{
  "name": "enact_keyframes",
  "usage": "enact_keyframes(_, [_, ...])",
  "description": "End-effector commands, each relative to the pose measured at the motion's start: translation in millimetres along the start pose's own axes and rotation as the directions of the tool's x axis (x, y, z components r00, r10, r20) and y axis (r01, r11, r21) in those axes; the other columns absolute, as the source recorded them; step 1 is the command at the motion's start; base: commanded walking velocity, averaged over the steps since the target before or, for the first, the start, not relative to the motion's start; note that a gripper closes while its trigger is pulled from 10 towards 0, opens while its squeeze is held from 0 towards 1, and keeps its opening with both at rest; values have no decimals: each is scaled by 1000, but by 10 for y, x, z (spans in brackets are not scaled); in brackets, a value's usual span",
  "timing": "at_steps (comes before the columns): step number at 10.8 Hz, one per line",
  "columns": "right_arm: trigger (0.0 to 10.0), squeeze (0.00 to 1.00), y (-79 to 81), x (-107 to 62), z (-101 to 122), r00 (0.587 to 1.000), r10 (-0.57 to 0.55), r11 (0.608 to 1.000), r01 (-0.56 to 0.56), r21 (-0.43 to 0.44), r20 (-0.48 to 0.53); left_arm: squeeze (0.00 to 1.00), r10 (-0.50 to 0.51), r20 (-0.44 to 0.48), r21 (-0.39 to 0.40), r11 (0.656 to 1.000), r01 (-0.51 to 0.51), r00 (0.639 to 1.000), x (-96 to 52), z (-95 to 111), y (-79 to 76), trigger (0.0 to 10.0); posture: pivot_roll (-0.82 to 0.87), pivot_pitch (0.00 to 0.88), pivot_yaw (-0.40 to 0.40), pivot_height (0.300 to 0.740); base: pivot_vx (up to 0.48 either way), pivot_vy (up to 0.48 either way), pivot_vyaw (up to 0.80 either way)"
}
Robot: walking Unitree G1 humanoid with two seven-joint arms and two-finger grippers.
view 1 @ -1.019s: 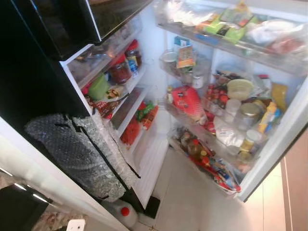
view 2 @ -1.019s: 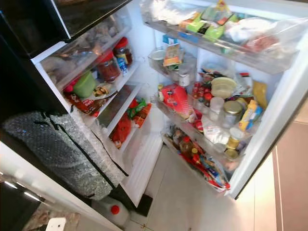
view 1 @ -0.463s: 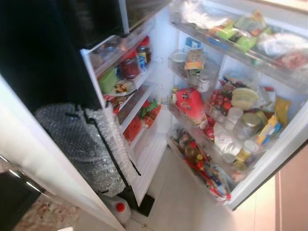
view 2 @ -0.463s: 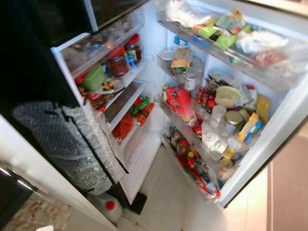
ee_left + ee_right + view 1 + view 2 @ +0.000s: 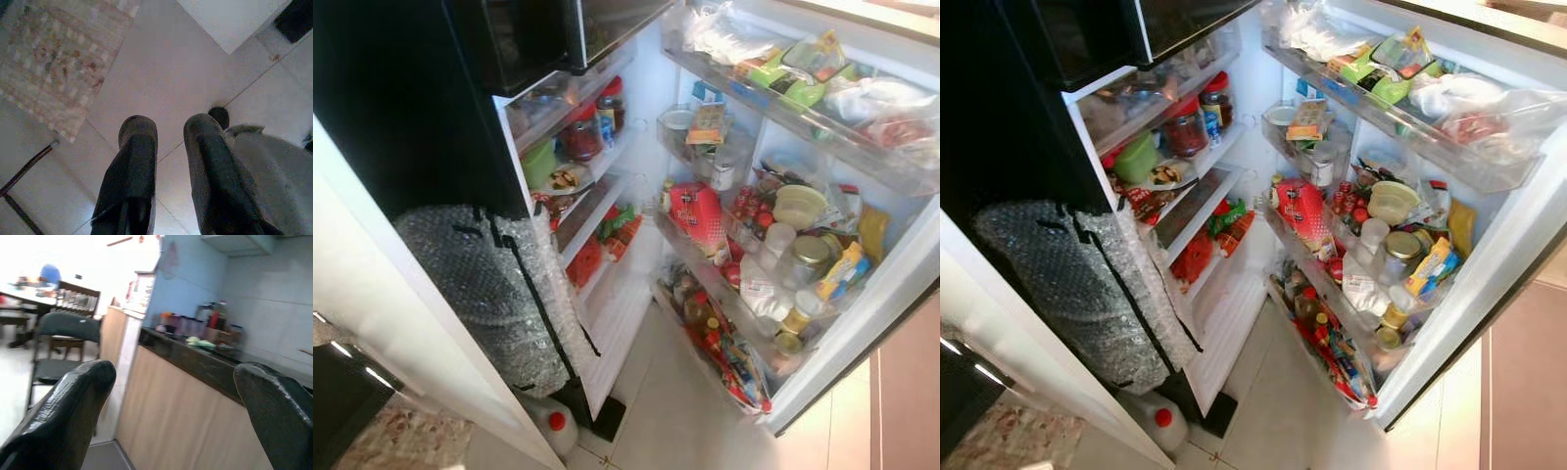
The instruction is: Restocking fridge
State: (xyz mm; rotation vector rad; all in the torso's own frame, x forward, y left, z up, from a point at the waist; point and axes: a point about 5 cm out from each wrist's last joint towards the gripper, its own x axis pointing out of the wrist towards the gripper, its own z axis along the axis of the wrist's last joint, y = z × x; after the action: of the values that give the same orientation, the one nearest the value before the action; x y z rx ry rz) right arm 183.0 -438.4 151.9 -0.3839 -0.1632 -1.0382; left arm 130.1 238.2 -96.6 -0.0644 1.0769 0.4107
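Ahead and below me, the fridge (image 5: 636, 294) stands open, its door (image 5: 862, 323) swung wide on my right. Door racks hold a red bag (image 5: 698, 211), jars (image 5: 808, 257) and bottles (image 5: 705, 318); inner shelves carry a red-lidded jar (image 5: 579, 137) and a green cup (image 5: 539, 164). A jug (image 5: 551, 428) sits on the floor (image 5: 675, 411) by the fridge's base. Left claw (image 5: 168, 132) hangs over the floor tiles, fingers slightly apart, holding nothing. Right claw (image 5: 173, 396) is spread wide, empty, aimed at a kitchen tabletop (image 5: 195, 357) and a chair (image 5: 63, 328).

Fridge (image 5: 636, 88) stands open; door racks (image 5: 773, 294) and inner shelves (image 5: 592, 191) are crammed. A bubble-wrapped bundle (image 5: 489, 294) blocks the lower left; bare floor (image 5: 675, 411) lies between.
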Motion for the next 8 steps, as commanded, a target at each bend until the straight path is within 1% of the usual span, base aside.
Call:
enact_keyframes(1, [10000,0,27,28,29,1000,23,1000,-23,6,16,0,20,20,-27,999,-19,1000,3,40,16,10000,-111,0,-9,740,0,0,0])
enact_keyframes(3, [10000,0,165,5,-7,997,83,996,-83,21,0,0,59,34,-40,998,-58,998,1,45,118,10000,-80,0,-30,740,0,0,0])
enact_keyframes(4, [10000,0,309,-29,5,989,146,989,-146,25,9,0,84,39,-61,995,-82,996,-1,42,187,10000,-67,0,-49,740,0,0,0])
enact_keyframes(5, [10000,0,381,-13,28,985,174,984,-174,36,14,0,91,38,-72,993,-88,995,-8,10,180,10000,-50,0,-60,740,0,0,0])
enact_keyframes(7, [10000,0,475,20,56,980,200,978,-200,52,15,0,86,39,-92,992,-83,996,-16,-27,76,10000,-52,0,-57,740,0,0,0])
enact_keyframes(8, [10000,0,552,-28,65,973,231,970,-232,79,29,0,70,33,-60,996,-68,997,-20,-53,42,10000,-70,0,-40,740,0,0,0])
